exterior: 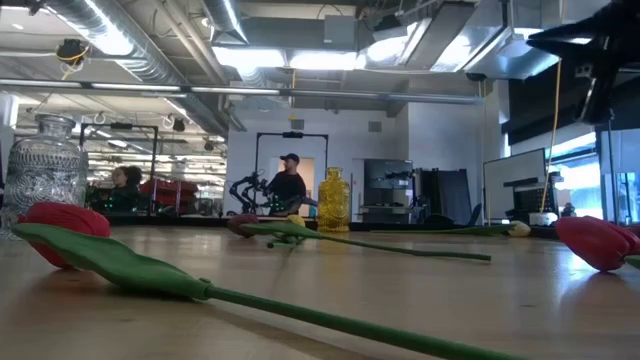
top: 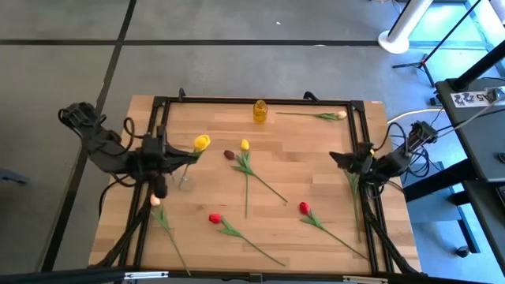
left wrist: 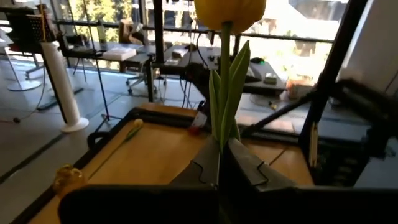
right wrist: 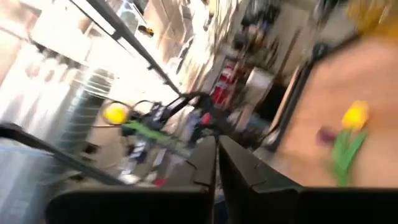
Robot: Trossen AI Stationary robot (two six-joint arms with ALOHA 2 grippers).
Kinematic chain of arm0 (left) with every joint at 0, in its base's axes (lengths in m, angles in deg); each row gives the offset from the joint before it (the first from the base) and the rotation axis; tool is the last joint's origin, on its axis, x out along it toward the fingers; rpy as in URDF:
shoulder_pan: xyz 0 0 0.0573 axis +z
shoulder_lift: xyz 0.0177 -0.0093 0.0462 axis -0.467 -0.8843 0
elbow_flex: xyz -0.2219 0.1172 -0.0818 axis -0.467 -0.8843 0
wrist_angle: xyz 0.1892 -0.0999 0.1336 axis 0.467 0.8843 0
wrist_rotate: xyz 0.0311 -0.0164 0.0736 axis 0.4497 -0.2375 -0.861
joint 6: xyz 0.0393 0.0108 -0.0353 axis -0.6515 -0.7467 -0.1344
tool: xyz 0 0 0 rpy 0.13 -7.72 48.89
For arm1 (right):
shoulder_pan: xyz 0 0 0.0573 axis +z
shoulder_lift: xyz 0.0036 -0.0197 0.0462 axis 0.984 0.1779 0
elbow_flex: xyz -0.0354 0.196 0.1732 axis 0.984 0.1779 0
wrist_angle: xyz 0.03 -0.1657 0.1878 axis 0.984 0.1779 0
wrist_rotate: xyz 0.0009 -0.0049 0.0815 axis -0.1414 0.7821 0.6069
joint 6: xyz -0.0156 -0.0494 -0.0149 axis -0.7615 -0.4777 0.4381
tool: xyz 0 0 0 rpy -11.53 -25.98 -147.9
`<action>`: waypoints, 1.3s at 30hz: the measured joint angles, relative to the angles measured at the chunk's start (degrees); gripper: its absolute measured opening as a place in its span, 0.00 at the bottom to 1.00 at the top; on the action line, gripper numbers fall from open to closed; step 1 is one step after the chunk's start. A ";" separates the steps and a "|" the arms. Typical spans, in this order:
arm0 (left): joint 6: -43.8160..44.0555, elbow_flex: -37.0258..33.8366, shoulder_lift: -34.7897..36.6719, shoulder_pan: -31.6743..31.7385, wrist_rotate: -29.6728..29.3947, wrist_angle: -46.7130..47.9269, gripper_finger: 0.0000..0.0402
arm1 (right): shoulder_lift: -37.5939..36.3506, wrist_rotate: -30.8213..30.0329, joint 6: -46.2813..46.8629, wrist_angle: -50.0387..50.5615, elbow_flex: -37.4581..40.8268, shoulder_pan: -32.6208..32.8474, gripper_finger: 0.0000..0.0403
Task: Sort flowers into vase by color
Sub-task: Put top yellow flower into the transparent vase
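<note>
The yellow tulip (left wrist: 227, 12) is held by its stem in the left gripper (left wrist: 222, 163). The jaws are closed on the stem just below the leaves, so the head stands in front of the fingertips and the long lower stem must hang behind them, where I cannot see it. In the high view this tulip (top: 202, 143) is at the left side of the table, its head just beside and a little farther than the clear vase (top: 185, 181).

The step in hand, as I judge it, is to bring this flower into a vase. To do it well, the arm must keep the free end of the stem pointing down, then bring that end exactly over the narrow mouth and go down slowly and straight. The grip should open only when most of the stem is inside, otherwise the flower can fall over the rim. The vase is light-looking glass, so a side push from the stem may move it.

A small yellow vase (top: 260, 111) stands at the far edge; which vase is for yellow I cannot tell.

The other flowers lie flat: a second yellow one (top: 245, 145) and a maroon one (top: 229, 155) in the middle, two red ones (top: 215, 218) near the front.

The right gripper (top: 345, 160) is moving at the right side with jaws closed on nothing.
</note>
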 joint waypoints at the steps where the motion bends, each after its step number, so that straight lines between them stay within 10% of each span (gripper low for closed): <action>1: 0.54 0.00 0.96 -0.26 0.00 2.16 0.00 | 1.96 0.40 2.68 -1.13 -0.26 0.00 0.05; 12: -4.03 -4.36 12.38 0.45 10.60 5.18 0.00 | 36.41 -5.22 -13.30 -11.08 -20.21 -1.36 0.05; 23: -20.30 -21.16 15.23 12.75 31.71 -22.00 0.00 | 65.74 6.26 -29.68 -4.97 -44.56 -9.55 0.05; 39: -13.63 -21.53 30.29 16.09 30.54 -8.36 0.00 | 72.27 10.86 -31.54 7.38 -54.77 -21.08 0.05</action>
